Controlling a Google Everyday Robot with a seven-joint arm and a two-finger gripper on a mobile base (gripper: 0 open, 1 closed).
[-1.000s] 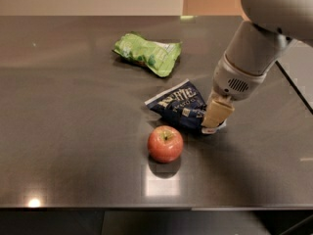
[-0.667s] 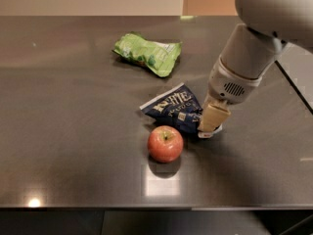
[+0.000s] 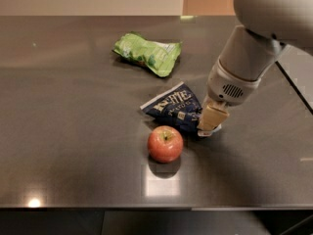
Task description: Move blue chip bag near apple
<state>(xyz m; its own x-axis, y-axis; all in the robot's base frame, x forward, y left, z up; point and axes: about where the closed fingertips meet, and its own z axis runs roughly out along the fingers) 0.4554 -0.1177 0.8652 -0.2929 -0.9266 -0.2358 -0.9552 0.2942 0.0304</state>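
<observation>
The blue chip bag [image 3: 173,108] is dark navy with white lettering. It lies low over the dark table, just behind and to the right of the red apple [image 3: 165,143], with a small gap between them. My gripper [image 3: 211,121] comes down from the upper right. Its beige fingers [image 3: 213,116] are opening at the bag's right white edge. The gripper stands right of the apple and does not touch it.
A light green snack bag [image 3: 149,53] lies further back on the table [image 3: 68,111]. The table's front edge runs along the bottom and its right edge shows past my arm. A bright light reflection lies in front of the apple.
My gripper has moved left and slightly down with the blue chip bag in it. The bag now sits closer to the apple. The apple and the green bag have not moved.
</observation>
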